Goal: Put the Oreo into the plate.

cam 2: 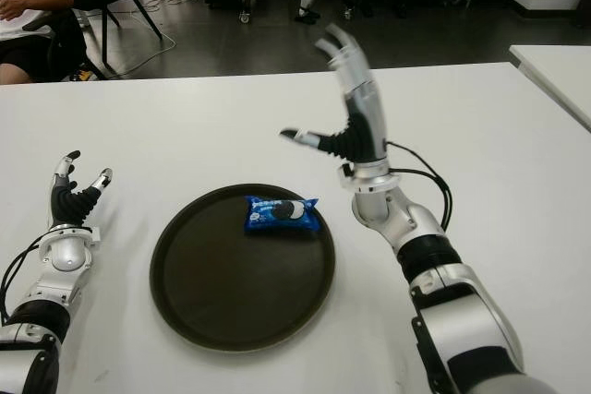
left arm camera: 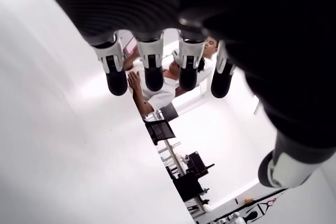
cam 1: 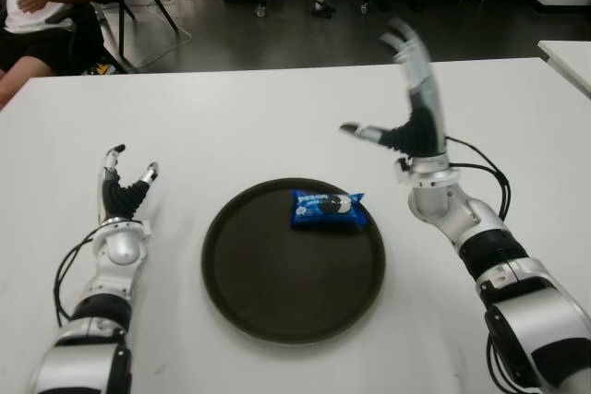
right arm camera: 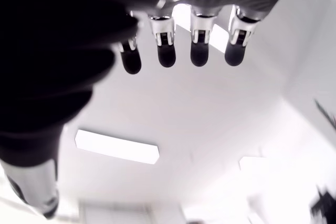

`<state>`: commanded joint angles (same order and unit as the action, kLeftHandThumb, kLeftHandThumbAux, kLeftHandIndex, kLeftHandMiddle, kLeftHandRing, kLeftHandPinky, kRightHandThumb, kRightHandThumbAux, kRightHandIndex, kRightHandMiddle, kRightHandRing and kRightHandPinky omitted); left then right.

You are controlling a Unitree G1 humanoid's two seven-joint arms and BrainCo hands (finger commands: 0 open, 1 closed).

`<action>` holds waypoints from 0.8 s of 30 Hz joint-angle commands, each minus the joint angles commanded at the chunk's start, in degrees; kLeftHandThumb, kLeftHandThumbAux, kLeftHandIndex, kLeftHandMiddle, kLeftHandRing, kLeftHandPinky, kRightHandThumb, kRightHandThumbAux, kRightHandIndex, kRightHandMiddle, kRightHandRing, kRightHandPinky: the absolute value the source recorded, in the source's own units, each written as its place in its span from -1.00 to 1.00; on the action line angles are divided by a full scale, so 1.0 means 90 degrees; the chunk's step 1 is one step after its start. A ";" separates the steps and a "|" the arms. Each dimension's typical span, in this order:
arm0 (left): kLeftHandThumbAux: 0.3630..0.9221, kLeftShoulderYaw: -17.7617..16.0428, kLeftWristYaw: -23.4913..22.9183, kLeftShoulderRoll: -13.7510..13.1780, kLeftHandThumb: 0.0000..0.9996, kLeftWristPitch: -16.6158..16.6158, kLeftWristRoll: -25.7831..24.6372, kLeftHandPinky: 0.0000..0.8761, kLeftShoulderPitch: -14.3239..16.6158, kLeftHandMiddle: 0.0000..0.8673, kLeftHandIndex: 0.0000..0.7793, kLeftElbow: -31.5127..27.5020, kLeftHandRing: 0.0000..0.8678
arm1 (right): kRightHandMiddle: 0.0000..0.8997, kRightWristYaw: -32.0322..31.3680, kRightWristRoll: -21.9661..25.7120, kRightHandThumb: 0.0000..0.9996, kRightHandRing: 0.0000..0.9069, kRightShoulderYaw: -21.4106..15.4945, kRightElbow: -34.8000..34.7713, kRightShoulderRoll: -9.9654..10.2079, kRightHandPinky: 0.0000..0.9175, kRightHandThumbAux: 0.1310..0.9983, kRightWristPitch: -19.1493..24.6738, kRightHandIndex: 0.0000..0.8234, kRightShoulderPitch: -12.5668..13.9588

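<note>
The right hand (cam 1: 406, 108) is raised above the table (cam 1: 277, 117), at about 2 o'clock from the plate (cam 1: 231, 265), palm turned toward the plate, its 4 fingers (right arm camera: 166, 56) straight and spread and the thumb stuck out sideways; it holds nothing. Just below and inboard of it, the Oreo (cam 1: 326, 208) lies inside the plate, near the rim at about 1 o'clock from the plate's middle. The blue packet lies flat with its long axis running across the table from 9 to 3 o'clock, tilted a touch, its crimped ends pointing to the 2 sides and its printed face up. The left hand (cam 1: 125, 186) shows at about 9 o'clock from the plate, well apart from it, fingers (left arm camera: 153, 74) loosely extended and empty. Judging from how things lie, the placing step looks done and the release is finished: the packet sits wholly within the rim. The next move likely calls only for drawing the right arm clear without brushing the packet or nudging the plate, then settling it beside the plate.
</note>
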<state>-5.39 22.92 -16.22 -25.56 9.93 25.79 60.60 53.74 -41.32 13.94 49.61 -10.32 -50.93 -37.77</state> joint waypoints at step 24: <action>-0.27 -0.0047 0.0010 0.0016 -1.00 0.0035 -0.0039 -1.00 -0.0091 -1.00 -1.00 -0.0153 -1.00 | -1.00 -0.2639 0.3115 -1.00 -1.00 -0.2015 0.2704 -0.0076 -1.00 0.29 0.2346 -1.00 -0.0504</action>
<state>-5.81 23.01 -16.07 -25.25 9.58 24.98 59.22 29.99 -13.28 -4.20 73.95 -11.00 -29.81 -42.31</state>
